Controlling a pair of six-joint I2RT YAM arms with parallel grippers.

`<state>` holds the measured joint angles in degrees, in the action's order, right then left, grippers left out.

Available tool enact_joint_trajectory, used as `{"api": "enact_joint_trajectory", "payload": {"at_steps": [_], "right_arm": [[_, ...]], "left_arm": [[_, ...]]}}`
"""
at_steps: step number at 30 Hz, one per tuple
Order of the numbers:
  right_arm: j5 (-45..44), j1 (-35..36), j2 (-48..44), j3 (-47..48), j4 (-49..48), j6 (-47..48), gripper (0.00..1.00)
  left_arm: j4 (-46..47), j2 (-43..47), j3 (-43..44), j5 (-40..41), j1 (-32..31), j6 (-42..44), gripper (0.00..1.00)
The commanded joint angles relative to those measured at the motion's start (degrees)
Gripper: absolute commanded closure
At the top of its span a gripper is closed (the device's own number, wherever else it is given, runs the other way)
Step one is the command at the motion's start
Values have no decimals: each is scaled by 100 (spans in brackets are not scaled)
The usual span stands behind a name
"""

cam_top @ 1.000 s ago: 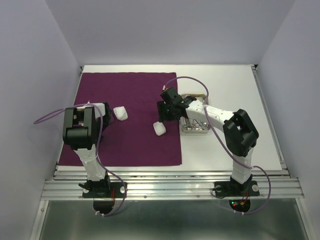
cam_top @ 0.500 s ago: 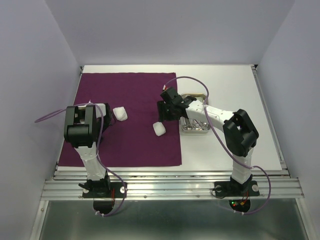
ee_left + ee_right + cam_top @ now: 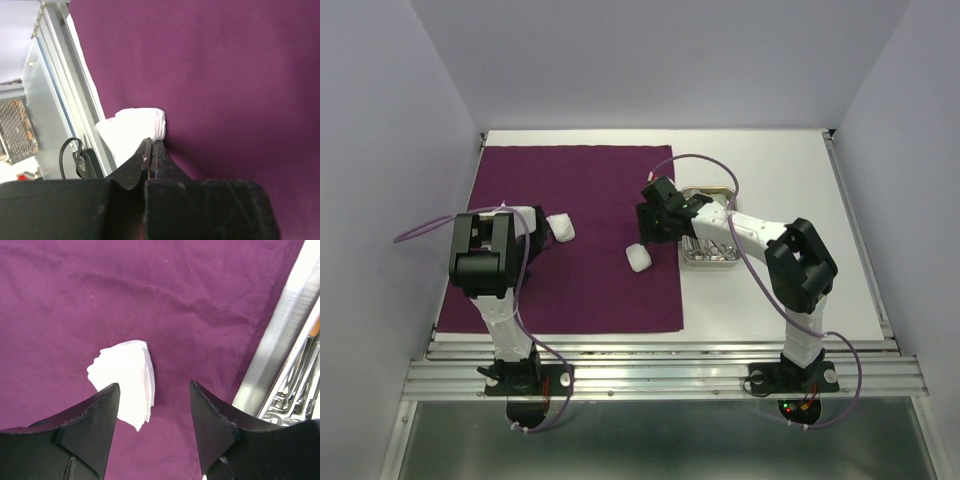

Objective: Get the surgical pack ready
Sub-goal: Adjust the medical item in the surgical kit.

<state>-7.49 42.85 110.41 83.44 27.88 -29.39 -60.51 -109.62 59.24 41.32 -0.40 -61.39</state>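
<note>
**Item 1, left gripper (image 3: 151, 146).** We list it as closed, fingers pressed flat together. We see nothing clamped between them, but we cannot tell whether the tips nip an edge.

**Item 2, left pad (image 3: 134, 125).** White folded gauze on the drape (image 3: 225, 75). It lies straight ahead of the closed tips and a little to their left, at or against them. This hand is by far the nearer to it.

**Item 3, right gripper (image 3: 153, 385).** Open and holding nothing, it hangs over the drape's edge beside the tray.

**Item 4, right pad (image 3: 125, 375).** Folded gauze lying flat on the drape, below the gap and ahead of it. It sits closer to the hand's left finger than to its right. Its long axis runs roughly away from the hand, so we judge the fingers would close across its short side. A small shift to the hand's left would centre it.

**Item 5, tray (image 3: 272, 340).** Steel, to the hand's right, off the drape and just beside its edge. Instruments (image 3: 300, 385) lie inside. We judge the right arm the nearer for moving it.
</note>
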Motion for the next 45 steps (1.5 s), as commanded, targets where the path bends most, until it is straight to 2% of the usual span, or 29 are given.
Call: {"api": "enact_joint_trajectory", "payload": {"at_steps": [1, 6, 12, 21, 30, 33, 38, 45], "right_arm": [[-297, 57, 33, -47, -221, -23, 36], [-332, 57, 95, -65, -248, -15, 36], [-569, 57, 130, -135, -239, -67, 36], [-666, -127, -2, -398, -309, -181, 36], [-789, -488, -503, -601, -353, -287, 33], [-842, -558, -687, -653, -353, -234, 33], [-877, -734, -1161, -899, -353, -199, 32], [-886, -787, -1434, -1014, -353, -173, 32]], "left_arm": [[-259, 485, 149, 69, -232, -119, 100], [-391, 582, 552, 34, -592, -84, 100], [-400, 100, 1202, -1, -1057, 30, 100], [-400, -68, 1695, 113, -1620, 328, 100], [-400, 2, 2056, 17, -2314, 724, 100], [-400, -111, 2345, -27, -2858, 864, 100], [-400, -349, 2933, 7, -3412, 1242, 100], [-400, -481, 3461, -150, -3800, 1629, 100]]}}
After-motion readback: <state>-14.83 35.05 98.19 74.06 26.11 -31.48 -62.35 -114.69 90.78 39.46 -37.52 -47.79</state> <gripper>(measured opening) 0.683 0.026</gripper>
